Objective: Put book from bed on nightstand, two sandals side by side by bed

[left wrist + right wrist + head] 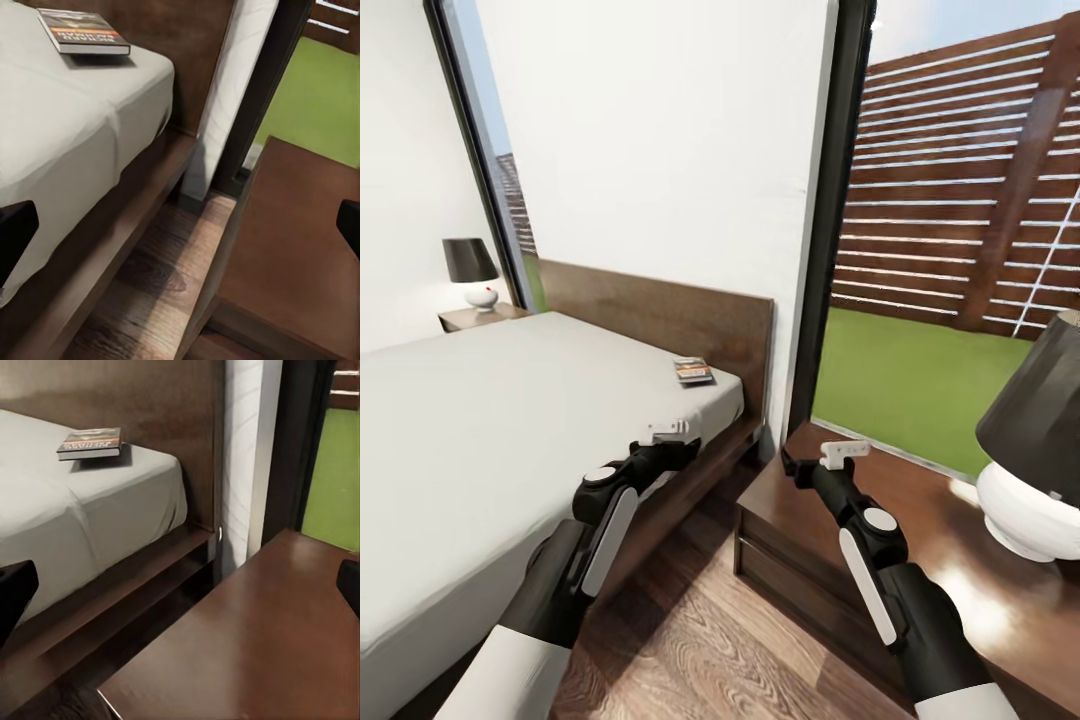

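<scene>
While poised above the bed's edge, left gripper (668, 431) carried black fingers at the end of a glossy black forearm with a white oval panel; whether parted or closed could not be told, nothing seen between them. Right gripper (845, 452) likewise black-tipped on a black arm, hovering over the near nightstand (920, 520); gap between its fingers also not readable, nothing held.

Below and between the two arms: brown wood-plank floor (690, 640) with visible grain. Under the right gripper: flat, glossy reddish-brown top of the nightstand, square-edged, with a drawer front facing the floor. Just right of that arm on the same top: lamp (1035, 470) with a rounded white base and dark tapered shade.

Under and left of the left gripper: bed (490, 420), its mattress pale grey-white, smooth and softly rounded at the corner, seated on a dark brown wooden frame. Beyond the left gripper, near the mattress corner by the plain brown headboard (680, 315): book (693, 370), thin, flat, dark cover with an orange band, lying face up.

Farther off, past the bed's other side: second nightstand (475, 318) bearing a small black-shaded lamp (472, 272). Behind the right gripper: black-framed glass (830, 230), green lawn (910, 385), brown slat fence (970, 190).
</scene>
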Robot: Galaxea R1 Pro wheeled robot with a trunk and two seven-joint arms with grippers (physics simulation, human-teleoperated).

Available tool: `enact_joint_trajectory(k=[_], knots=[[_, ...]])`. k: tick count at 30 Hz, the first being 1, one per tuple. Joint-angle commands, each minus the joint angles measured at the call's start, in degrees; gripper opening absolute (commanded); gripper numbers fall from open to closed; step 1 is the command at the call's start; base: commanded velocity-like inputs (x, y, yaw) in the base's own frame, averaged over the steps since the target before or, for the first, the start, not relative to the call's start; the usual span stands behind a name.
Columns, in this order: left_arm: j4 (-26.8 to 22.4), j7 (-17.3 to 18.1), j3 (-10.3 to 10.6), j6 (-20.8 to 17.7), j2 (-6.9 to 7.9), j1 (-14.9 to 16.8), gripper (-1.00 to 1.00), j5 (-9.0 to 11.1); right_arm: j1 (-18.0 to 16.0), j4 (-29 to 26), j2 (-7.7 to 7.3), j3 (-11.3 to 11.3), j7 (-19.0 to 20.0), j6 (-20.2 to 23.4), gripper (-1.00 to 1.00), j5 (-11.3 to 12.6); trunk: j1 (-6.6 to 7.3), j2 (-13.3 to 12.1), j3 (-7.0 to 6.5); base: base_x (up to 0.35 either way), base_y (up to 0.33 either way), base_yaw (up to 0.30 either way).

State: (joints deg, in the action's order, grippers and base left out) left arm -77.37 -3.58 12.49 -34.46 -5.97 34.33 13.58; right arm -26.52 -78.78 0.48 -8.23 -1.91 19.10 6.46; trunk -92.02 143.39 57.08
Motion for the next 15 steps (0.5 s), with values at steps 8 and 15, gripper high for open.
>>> enact_joint_trajectory(k=[8,15], knots=[[0.0,-0.4,0.1,-0.3,0.08,0.0,1.00,0.6,0.0,0.0,0.08,0.1,-0.1,-1.4,1.00,0.7,0.21,-0.1,-1.72,0.000,0.000,0.000],[0.2,-0.4,0.1,-0.3,0.06,0.0,1.00,0.6,0.2,0.5,0.18,-0.1,-0.1,-2.7,1.00,0.8,0.78,-1.0,-3.19,0.000,0.000,0.000]])
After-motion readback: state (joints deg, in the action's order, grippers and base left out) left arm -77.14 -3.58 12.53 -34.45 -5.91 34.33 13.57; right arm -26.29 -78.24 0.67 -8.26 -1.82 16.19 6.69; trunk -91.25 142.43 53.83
